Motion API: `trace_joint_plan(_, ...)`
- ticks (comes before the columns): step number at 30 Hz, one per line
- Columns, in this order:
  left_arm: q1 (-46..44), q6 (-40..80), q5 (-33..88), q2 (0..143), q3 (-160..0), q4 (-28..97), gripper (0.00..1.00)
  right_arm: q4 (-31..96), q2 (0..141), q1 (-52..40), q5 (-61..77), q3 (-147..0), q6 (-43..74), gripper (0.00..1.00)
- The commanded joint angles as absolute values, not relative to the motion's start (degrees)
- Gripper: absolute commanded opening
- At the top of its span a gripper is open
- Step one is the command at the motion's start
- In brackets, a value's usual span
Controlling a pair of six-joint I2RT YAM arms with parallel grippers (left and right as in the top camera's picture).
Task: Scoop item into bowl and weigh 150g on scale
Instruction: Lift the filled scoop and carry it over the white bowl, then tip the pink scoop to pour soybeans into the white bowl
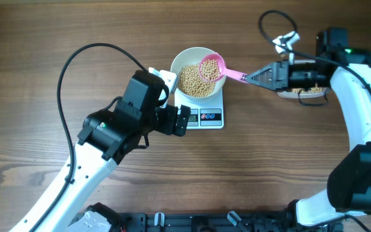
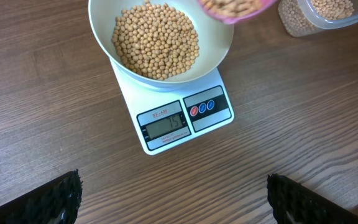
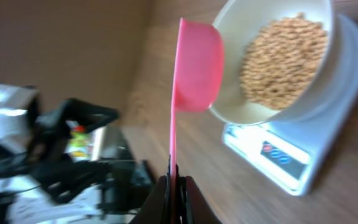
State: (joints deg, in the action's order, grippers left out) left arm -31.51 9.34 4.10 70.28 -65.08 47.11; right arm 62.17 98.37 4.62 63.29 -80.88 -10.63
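Note:
The white bowl (image 1: 199, 82) (image 2: 216, 53) (image 3: 235, 37) stands on the small white scale (image 1: 206, 118) (image 2: 185, 118) (image 3: 278, 155) and holds a heap of tan beans (image 1: 195, 80) (image 2: 156, 40) (image 3: 281, 59). A pink scoop (image 1: 212, 67) (image 3: 197, 65) with beans in its cup hangs over the bowl's right rim. My right gripper (image 1: 250, 77) (image 3: 174, 183) is shut on the scoop's thin handle. My left gripper (image 2: 173, 199) is open, high over the table at the left edge of the scale. The scale's display (image 2: 163, 126) is lit.
A clear plastic tub (image 2: 319, 15) with more beans sits right of the bowl, mostly under my right arm (image 1: 359, 96) in the overhead view. My left arm (image 1: 114, 129) lies just left of the scale. Cables loop over the table at the back.

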Motion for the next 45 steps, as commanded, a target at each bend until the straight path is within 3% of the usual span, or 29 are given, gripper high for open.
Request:
trace_joint_plan(1, -31.7, 9.9, 3.1, 69.9, -64.8, 47.0, 1.0, 59.4, 96.9, 0.9, 51.2, -84.4, -5.5, 0.05)
trace_joint_plan(15, -31.7, 9.9, 3.1, 69.9, -64.8, 47.0, 1.0, 49.6, 90.1, -14.7, 16.8, -84.8, -3.0, 0.04)
trace_joint_plan(45, -31.7, 9.9, 3.1, 69.9, -64.8, 47.0, 1.0, 46.9, 90.1, -28.0, -2.8, -84.8, -17.1, 0.04)
